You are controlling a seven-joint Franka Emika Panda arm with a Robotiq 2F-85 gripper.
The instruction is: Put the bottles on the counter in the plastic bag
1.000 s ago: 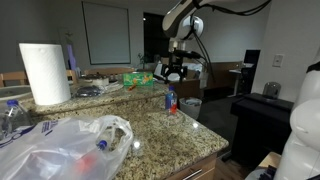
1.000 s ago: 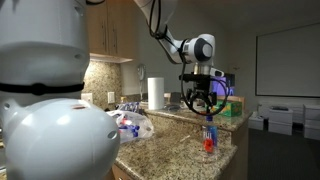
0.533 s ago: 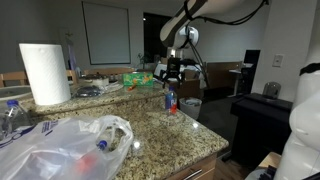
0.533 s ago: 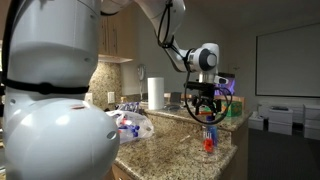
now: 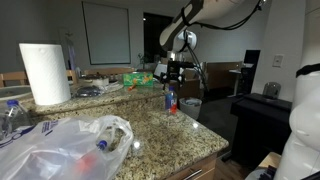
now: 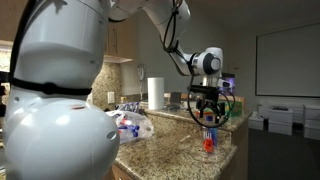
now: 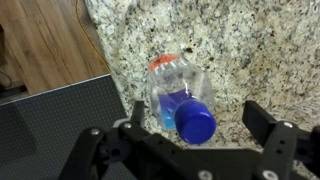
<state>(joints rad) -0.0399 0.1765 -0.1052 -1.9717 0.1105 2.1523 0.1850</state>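
Note:
A small clear bottle (image 7: 178,92) with a blue cap and blue label stands upright on the speckled granite counter (image 7: 250,50), close to its edge. It also shows in both exterior views, bottle (image 5: 171,100) and bottle (image 6: 208,138). My gripper (image 7: 196,114) hangs open just above it, with one finger on each side of the cap and neither touching. From outside, the gripper (image 5: 172,73) is directly over the bottle. The crinkly whitish plastic bag (image 5: 62,146) lies open on the near counter with a blue-capped bottle (image 5: 102,144) inside.
A white paper towel roll (image 5: 45,73) stands at the back, with a larger clear bottle (image 5: 10,116) beside it. A green packet (image 5: 140,78) lies behind the gripper. The counter's rounded edge (image 7: 112,62) drops to wooden floor close to the bottle.
My gripper has shifted sideways and come down a little, so it now hangs directly above the bottle. The jaws have stayed open and the bottle has not moved.

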